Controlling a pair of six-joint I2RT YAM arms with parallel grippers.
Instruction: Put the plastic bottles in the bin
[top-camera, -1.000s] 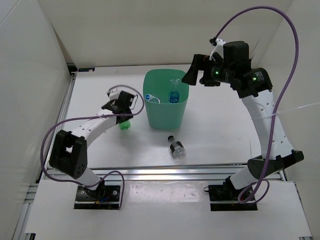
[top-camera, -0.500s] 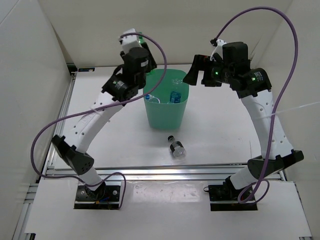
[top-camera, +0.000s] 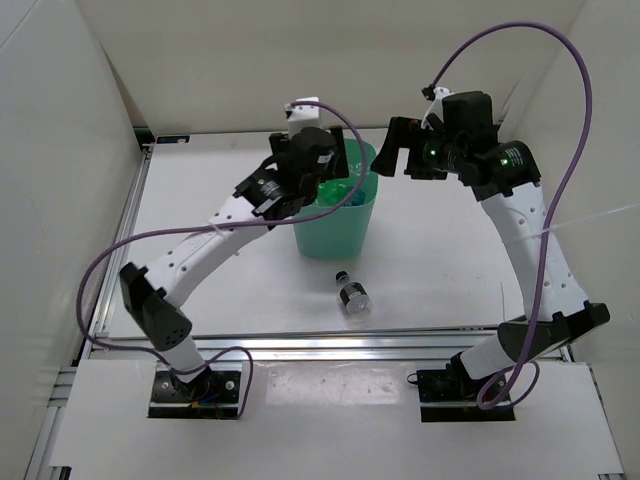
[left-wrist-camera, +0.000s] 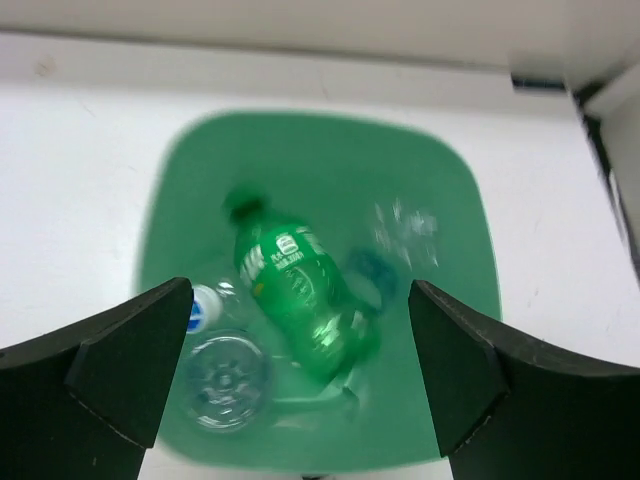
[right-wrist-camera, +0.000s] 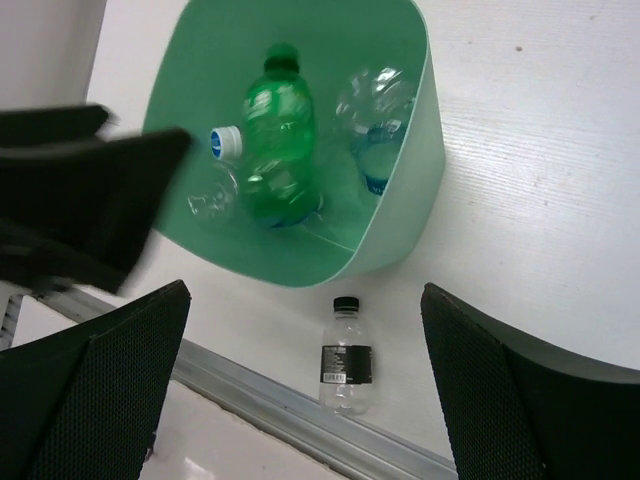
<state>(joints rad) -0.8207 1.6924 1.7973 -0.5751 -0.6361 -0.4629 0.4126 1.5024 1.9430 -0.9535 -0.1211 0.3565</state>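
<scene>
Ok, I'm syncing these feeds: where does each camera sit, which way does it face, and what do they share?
Top external: above, behind the bases, looking down on the table; left arm, right arm, left gripper over the bin, right gripper near its rim.
Left wrist: above the bin, facing down at a slant; its fingers flank the green bottle inside.
Right wrist: high beside the bin, angled down; its fingers at the lower corners, short bottle on the table.
Shared: both wrist views show the green bottle in the bin.
</scene>
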